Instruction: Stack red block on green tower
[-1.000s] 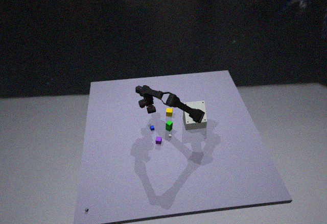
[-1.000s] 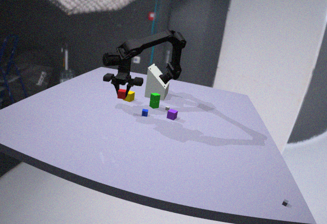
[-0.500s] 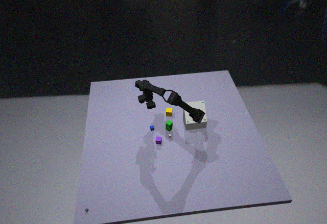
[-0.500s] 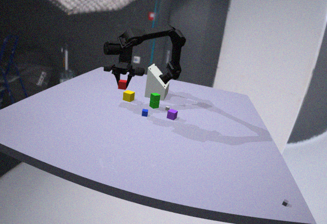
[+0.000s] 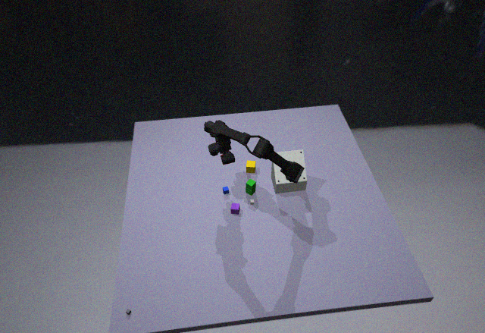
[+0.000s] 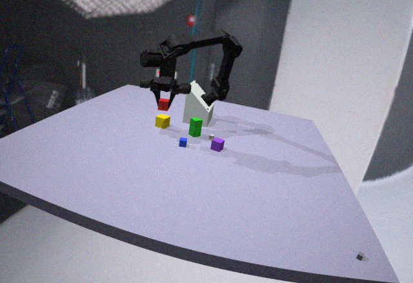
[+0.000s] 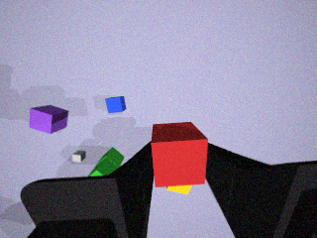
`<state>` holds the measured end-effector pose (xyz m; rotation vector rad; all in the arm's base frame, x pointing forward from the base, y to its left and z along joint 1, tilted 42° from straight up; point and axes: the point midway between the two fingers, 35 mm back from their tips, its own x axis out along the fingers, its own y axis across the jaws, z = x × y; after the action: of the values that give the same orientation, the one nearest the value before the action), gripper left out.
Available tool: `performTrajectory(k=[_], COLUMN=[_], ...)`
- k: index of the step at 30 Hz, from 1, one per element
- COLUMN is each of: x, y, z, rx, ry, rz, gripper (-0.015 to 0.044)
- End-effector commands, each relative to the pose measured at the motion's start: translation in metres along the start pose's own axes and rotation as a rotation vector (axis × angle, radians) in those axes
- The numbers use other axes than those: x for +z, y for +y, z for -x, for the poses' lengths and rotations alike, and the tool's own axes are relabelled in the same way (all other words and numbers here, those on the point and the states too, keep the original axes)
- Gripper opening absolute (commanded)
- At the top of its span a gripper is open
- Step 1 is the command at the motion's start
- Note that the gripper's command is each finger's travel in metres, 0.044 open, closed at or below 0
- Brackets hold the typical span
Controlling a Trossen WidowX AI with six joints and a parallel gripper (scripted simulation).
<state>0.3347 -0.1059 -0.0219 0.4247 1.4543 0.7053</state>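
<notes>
Step in hand: carry. The red block (image 6: 163, 104) (image 7: 179, 164) is off the table (image 5: 188, 282) (image 6: 166, 200) and, by judgement, on its way to the tower.
Gripper: the gripper (image 5: 223, 158) (image 6: 163, 105) (image 7: 173, 144) pinches the red block between its two fingers, pointing down; the block looks about level in the exterior view.
Red block, place: in the air; in the exterior view it appears above the yellow block (image 5: 250, 166) (image 6: 162, 121) (image 7: 179, 189), to the left of the tower. In the top view the gripper hides most of it.
Green tower: the green tower (image 5: 250, 186) (image 6: 195, 127) (image 7: 108, 162) stands upright, two blocks high, nothing on top.
Neighbours: blue block (image 5: 225, 190) (image 6: 182, 142) (image 7: 116, 104) and purple block (image 5: 235, 208) (image 6: 217, 144) (image 7: 49, 119) on the near side of the tower in the exterior view; a small pale cube (image 5: 251, 201) (image 6: 211, 136) (image 7: 78, 156) just beside it.
Next move: travel sideways to the tower with the red block kept higher than its top, centre over it, square the faces, then lower gently.
Risk: a low approach or a fingertip clipping the upper green block could topple the stack; an off-centre release could tip the red one.
Remaining: placing, opening, straight-up retreat.
</notes>
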Motion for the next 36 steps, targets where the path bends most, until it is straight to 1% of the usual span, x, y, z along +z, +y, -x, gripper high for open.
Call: performTrajectory(k=[1,18,36], x=[-0.008,-0.049,-0.098], y=[0.015,0.074,0.125], z=[0.004,0.005,-0.008], rx=[-0.005,-0.001,0.002], ry=[-0.003,0.0,0.002], rz=[-0.002,-0.004,-0.007], gripper=[0.0,0.0,0.0])
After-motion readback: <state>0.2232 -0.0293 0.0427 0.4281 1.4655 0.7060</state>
